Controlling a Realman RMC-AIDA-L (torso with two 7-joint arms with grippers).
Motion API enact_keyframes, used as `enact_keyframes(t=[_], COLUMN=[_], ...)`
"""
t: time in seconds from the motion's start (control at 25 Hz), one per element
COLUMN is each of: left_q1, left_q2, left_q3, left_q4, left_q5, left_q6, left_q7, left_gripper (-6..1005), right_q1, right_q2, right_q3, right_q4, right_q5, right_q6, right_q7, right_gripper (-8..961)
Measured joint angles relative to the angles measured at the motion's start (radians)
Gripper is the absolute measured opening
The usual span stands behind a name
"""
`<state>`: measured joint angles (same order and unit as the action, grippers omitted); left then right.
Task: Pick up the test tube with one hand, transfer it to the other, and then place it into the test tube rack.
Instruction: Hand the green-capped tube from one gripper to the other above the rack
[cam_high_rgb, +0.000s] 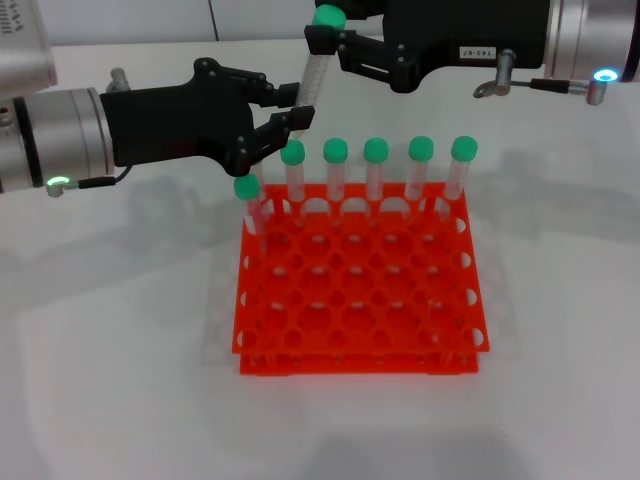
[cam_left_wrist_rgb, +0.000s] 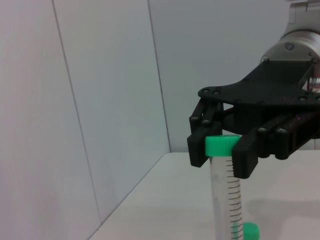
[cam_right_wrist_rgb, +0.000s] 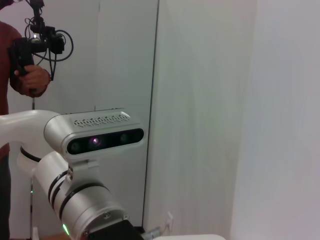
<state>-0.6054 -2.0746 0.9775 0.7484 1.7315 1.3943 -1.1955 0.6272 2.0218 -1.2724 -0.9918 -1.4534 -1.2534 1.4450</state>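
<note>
The test tube, clear with a green cap, hangs nearly upright above the back left of the orange-red rack. My right gripper, with the white label and blue light, is shut on the tube's capped top; the left wrist view shows this gripper on the tube. My left gripper, unlabelled with the green light, reaches in from the left, its fingers closed around the tube's lower part. Neither wrist view shows its own arm's fingers.
Several identical green-capped tubes stand in the rack: a row along the back and one at the left. The rack sits on a white table. The right wrist view shows my left arm's wrist camera and a person behind it.
</note>
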Motion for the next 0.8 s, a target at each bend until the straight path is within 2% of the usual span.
enact_keyframes(t=[0.8], left_q1=[0.012], left_q2=[-0.002], left_q3=[0.002], left_q4=[0.011], left_q5=[-0.006], left_q6=[0.001], left_q7=[-0.008], left_gripper=[189], right_q1=[0.009], right_q2=[-0.002], right_q3=[-0.008], right_q4=[-0.004], right_q5=[0.016], right_q6=[0.000], right_q7=[0.000], right_gripper=[262])
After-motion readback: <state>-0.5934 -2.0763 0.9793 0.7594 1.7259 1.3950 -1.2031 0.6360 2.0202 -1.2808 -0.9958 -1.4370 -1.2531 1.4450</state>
